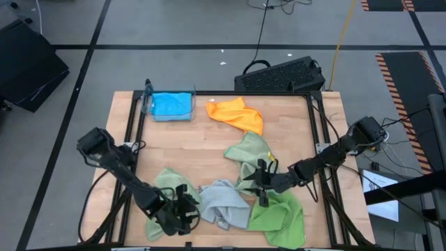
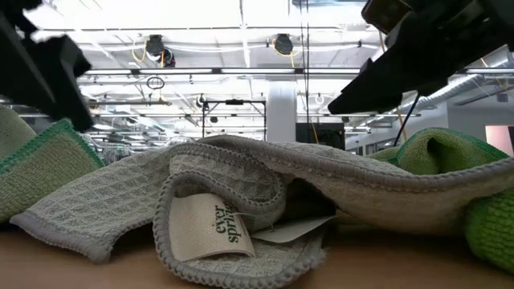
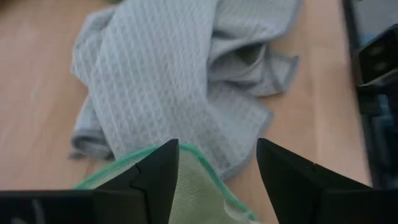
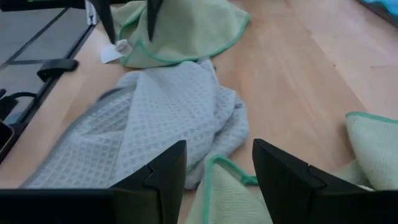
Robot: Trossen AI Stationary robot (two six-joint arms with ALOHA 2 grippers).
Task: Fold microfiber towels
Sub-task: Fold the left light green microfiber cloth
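Observation:
Several microfiber towels lie crumpled on the wooden table. A light grey one [image 1: 221,202] sits near the front edge, between a pale sage green one [image 1: 166,183] and a bright green one [image 1: 279,213]. A second sage green towel [image 1: 249,155] lies right of centre and an orange one [image 1: 237,115] farther back. A bright blue towel [image 1: 171,104] lies flat at the far left. My left gripper [image 3: 217,149] is open over the left sage towel's edge [image 3: 186,186], facing the grey towel [image 3: 180,74]. My right gripper [image 4: 219,149] is open over the other sage towel's edge [image 4: 224,186].
The blue towel rests in a clear tray [image 1: 148,104]. A black metal frame [image 1: 317,132] borders the table. Beyond the far edge sits a black keyboard-like case [image 1: 282,75]. Bare wood [image 1: 188,146] shows in the table's middle left. The grey towel's label [image 2: 213,229] faces the low camera.

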